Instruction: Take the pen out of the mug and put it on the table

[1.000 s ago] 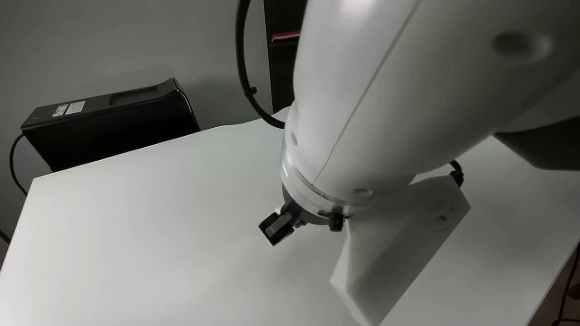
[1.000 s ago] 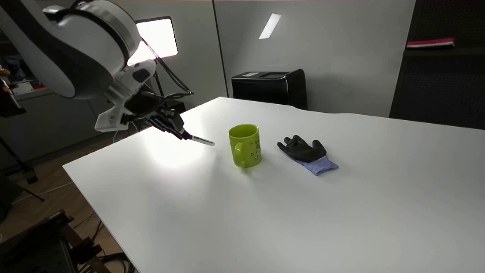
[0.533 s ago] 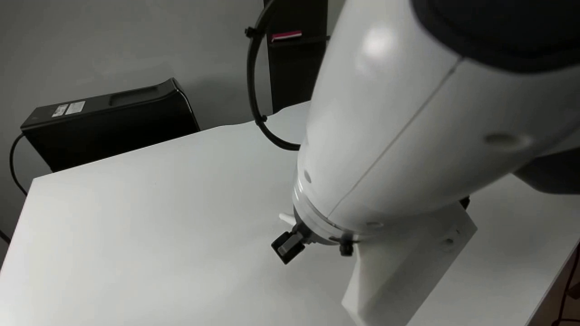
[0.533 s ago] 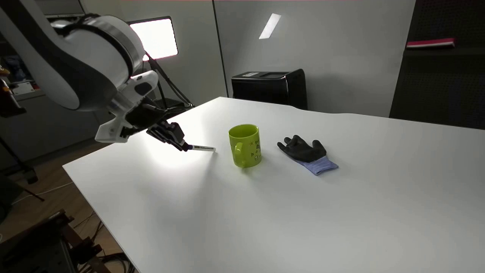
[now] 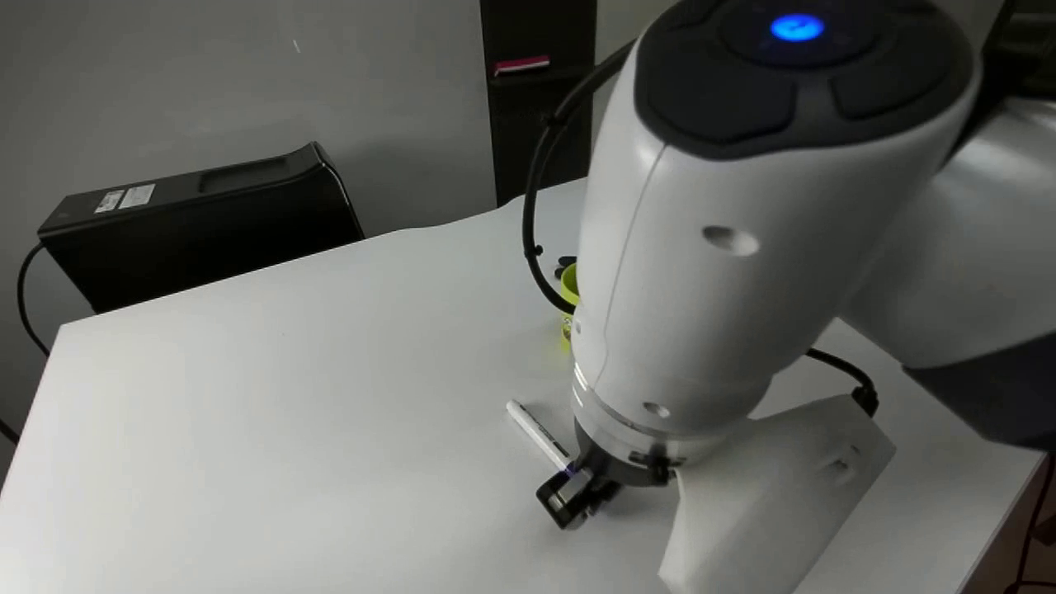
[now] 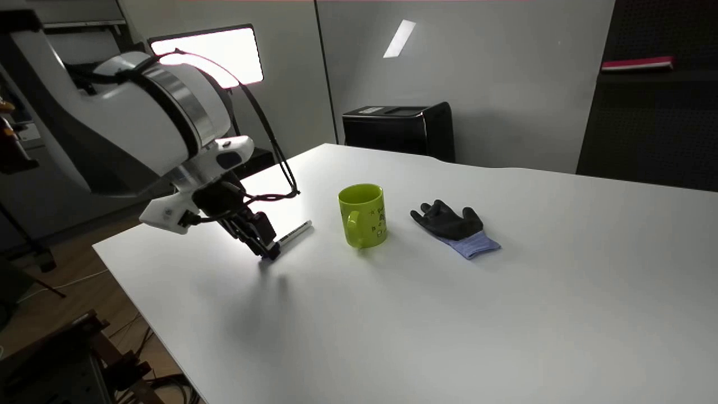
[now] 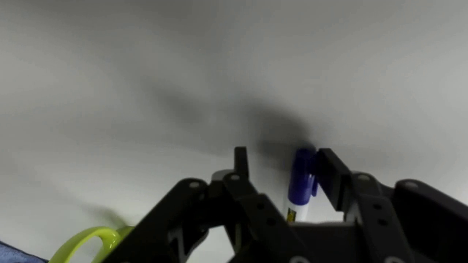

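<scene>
Tool (image 7: 281,157) partway apart, finger (image 7: 331,177) against pen (image 7: 301,179)

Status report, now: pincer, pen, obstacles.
Pincer open, blue cap between fingers. Pen out of mug, lying on table. Mug upright, apart from pen; likely no obstacle.

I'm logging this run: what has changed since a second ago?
The jaws came down and opened, letting go of the pen, which was held above the table and now appears to lie on it, between them. The mug and the glove stayed where they were.
</scene>
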Tool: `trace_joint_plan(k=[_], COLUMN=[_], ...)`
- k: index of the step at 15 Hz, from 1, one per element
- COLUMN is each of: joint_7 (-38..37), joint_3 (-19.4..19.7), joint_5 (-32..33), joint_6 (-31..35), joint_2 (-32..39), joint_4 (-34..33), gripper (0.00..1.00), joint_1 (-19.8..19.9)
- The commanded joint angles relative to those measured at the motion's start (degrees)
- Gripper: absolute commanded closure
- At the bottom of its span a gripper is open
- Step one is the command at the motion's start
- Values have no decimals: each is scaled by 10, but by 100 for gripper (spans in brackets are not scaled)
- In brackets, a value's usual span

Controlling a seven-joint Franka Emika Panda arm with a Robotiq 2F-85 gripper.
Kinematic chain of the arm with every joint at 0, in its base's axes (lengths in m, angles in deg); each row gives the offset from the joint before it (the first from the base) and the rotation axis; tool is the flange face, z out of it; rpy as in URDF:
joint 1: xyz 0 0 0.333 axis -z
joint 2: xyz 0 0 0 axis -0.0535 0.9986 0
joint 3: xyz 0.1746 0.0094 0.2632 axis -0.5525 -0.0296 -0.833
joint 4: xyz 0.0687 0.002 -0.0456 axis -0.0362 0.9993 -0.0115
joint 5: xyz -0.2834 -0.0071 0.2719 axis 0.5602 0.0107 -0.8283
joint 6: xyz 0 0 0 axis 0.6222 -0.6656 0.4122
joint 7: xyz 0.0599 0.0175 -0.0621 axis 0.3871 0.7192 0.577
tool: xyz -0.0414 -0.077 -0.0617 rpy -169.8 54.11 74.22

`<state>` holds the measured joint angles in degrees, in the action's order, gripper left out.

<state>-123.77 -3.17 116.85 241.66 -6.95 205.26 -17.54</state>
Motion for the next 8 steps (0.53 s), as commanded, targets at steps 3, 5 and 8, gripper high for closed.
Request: trace_joint_plan(k=[3,5,8], joint_7=[235,322,442], joint_3=[-73,-128,-200], joint_5=[-216,-298,-423], joint_6=[-34,-60,-106], joint_2=[-33,-49,-72], joint_4=[29,28,18], gripper=[3,0,0], joint_1=[89,146,215])
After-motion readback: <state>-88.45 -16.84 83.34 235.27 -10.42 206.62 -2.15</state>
